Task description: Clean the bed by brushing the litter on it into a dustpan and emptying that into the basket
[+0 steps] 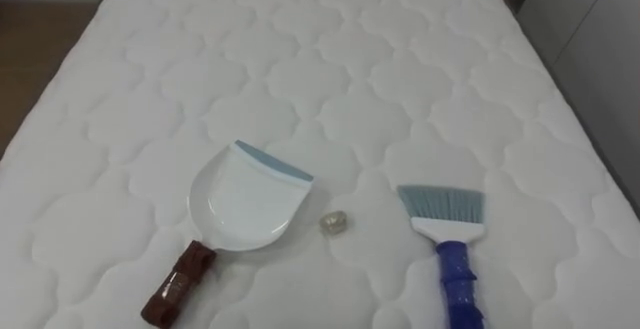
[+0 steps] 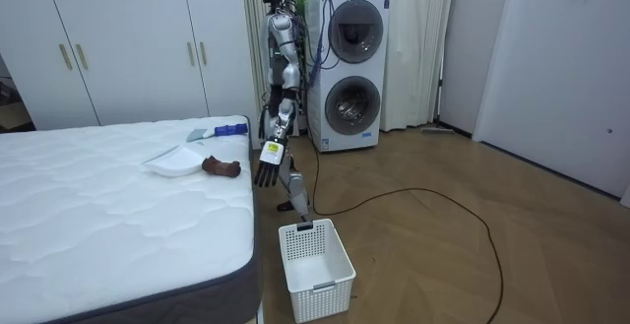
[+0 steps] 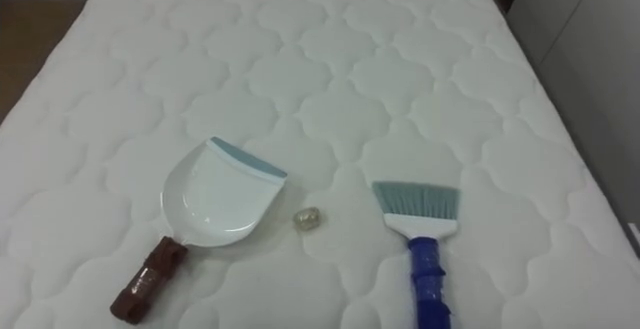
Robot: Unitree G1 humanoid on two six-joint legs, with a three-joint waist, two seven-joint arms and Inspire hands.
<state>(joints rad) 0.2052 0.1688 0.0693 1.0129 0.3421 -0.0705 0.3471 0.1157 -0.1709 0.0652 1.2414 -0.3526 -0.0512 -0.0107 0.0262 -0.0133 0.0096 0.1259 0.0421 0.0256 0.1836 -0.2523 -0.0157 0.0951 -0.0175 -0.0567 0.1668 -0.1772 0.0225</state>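
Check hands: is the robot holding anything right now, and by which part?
Nothing held, as far as shown: the dustpan and brush lie free on the bed, handles untouched; the left hand hangs open beside the bed's edge.

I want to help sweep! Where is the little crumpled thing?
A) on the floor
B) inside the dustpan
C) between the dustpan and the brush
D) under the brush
C: the crumpled scrap lies on the mattress between the white dustpan and the blue-handled brush, touching neither.
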